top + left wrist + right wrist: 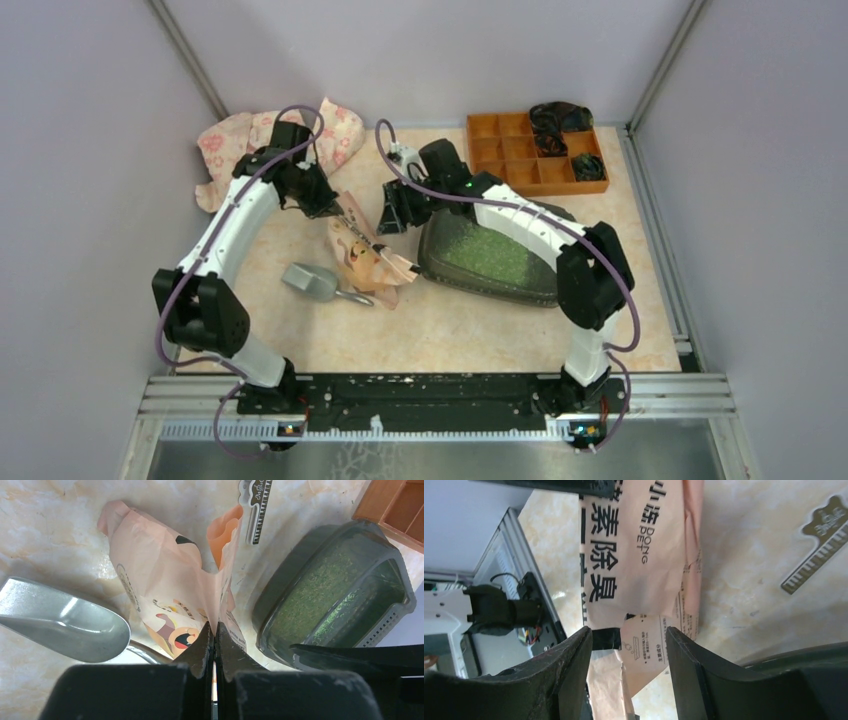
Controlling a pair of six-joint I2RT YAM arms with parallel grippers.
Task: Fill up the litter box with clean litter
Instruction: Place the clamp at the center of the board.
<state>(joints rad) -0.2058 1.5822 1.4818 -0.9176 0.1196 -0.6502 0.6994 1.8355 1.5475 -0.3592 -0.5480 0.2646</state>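
Observation:
The dark litter box (545, 290) lies right of centre with light-green clean litter (480, 250) spread inside it; the left wrist view shows the box (272, 595) and the litter (310, 595) too. My left gripper (345, 212) is shut on the top edge of the peach printed paper bag (365, 258), pinched between the fingertips (206, 635), and the bag (160, 575) hangs down to the table. My right gripper (395, 215) is open and empty, just left of the box and above the bag (639, 555), with its jaws standing apart (629, 645).
A grey metal scoop (315, 283) lies on the table left of the bag, also in the left wrist view (65, 620). An orange compartmented organiser (535, 150) stands at the back right. A pink floral cloth (235, 140) lies at the back left.

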